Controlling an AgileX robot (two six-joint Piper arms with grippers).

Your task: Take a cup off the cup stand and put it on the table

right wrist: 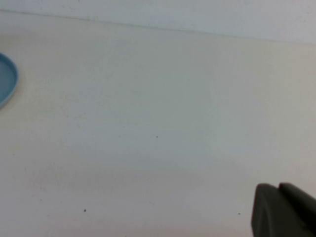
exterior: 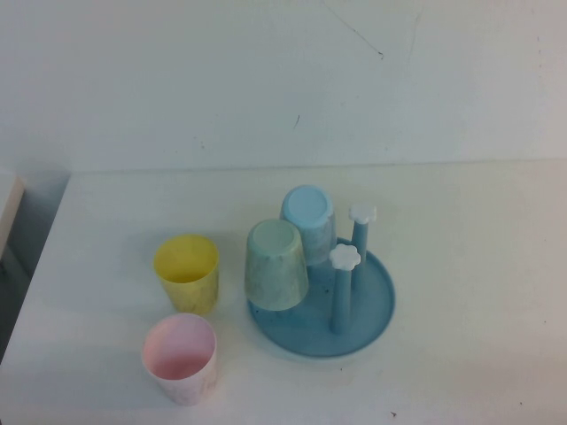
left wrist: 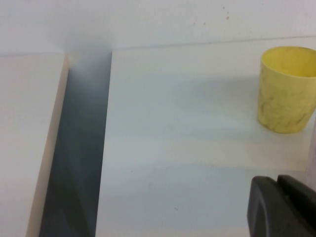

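The pale pink speckled cup [exterior: 180, 358] stands upright and mouth-up on the white table [exterior: 469, 266], near the front edge and well to the left of the cup stand [exterior: 372, 310]. Just behind it stands a yellow tumbler [exterior: 187, 272], also upright on the tabletop, near the pink cup but apart from it.

The round blue cup stand carries a mint-green tumbler [exterior: 276, 264] and a light blue tumbler [exterior: 309, 221], both turned upside down over pegs. Two more blue pegs stand bare beside them, each topped with a white flower-shaped knob [exterior: 345, 258].

Neither arm appears in the high view. The left gripper [left wrist: 282, 207] shows only as a dark corner in its wrist view, well above the table, with the yellow tumbler beyond it. The right gripper [right wrist: 281, 210] likewise shows only a dark corner over bare tabletop, the stand's rim at the left edge. Both grippers' jaws are shut, and nothing shows in their grasp.
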